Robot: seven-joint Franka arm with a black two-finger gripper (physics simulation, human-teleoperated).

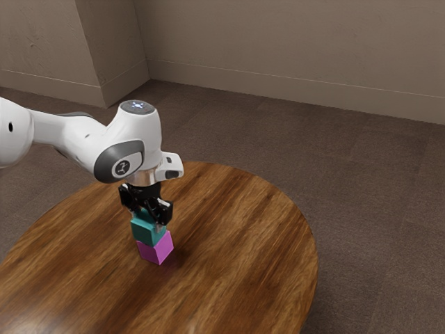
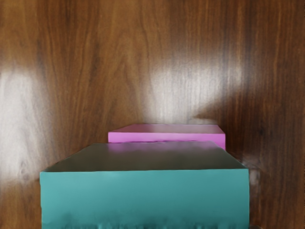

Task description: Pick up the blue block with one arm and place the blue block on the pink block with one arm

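Observation:
The blue block point(image 1: 144, 232), teal in colour, rests on top of the pink block point(image 1: 157, 249) near the middle of the round wooden table point(image 1: 243, 229). My gripper point(image 1: 150, 217) points straight down over the stack, and its black fingers clasp the blue block's upper part from two sides. In the wrist view the blue block point(image 2: 143, 195) lies just under my hand, with a strip of the pink block point(image 2: 167, 134) showing beyond it. The two blocks look slightly offset from each other.
The table's edge curves around at the exterior view's right and back. Brown carpet floor point(image 1: 375, 181) and beige walls lie beyond. Bare wood surrounds the stack on all sides.

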